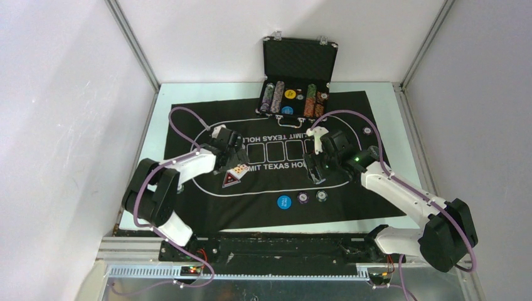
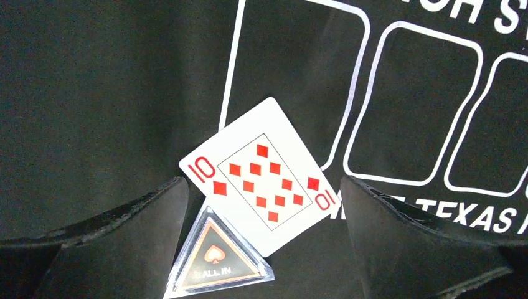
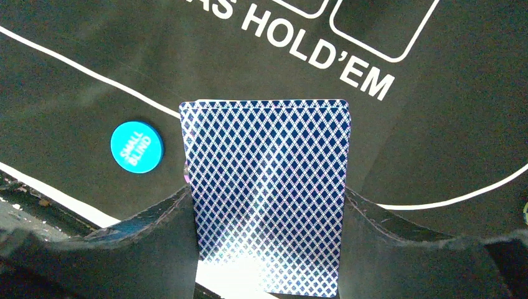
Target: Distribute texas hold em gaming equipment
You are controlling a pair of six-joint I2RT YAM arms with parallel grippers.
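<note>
On the left, our left hand (image 1: 228, 149) hangs low over the black mat (image 1: 194, 116) with its fingers spread as wide as they go, holding nothing. Between those fingers in the left wrist view, a ten of diamonds (image 2: 261, 174) lies face up on the mat, turned at an angle. A clear triangular all-in marker (image 2: 218, 261) overlaps the card's near edge.

Further right, near the front edge of the mat, we see a blue small-blind button (image 1: 284, 202). Just beside it are a purple chip (image 1: 303, 199) and a dark chip (image 1: 322, 196), all three flat on the mat in a row.

At the back of the mat, the black case (image 1: 300, 59) stands open with rows of chips inside.

Our right hand (image 1: 315, 164) is partly closed on a deck (image 3: 268, 156) of blue-backed cards, gripped by its long edges and held above the mat. The pale counter (image 1: 389, 125) shows around the mat.
</note>
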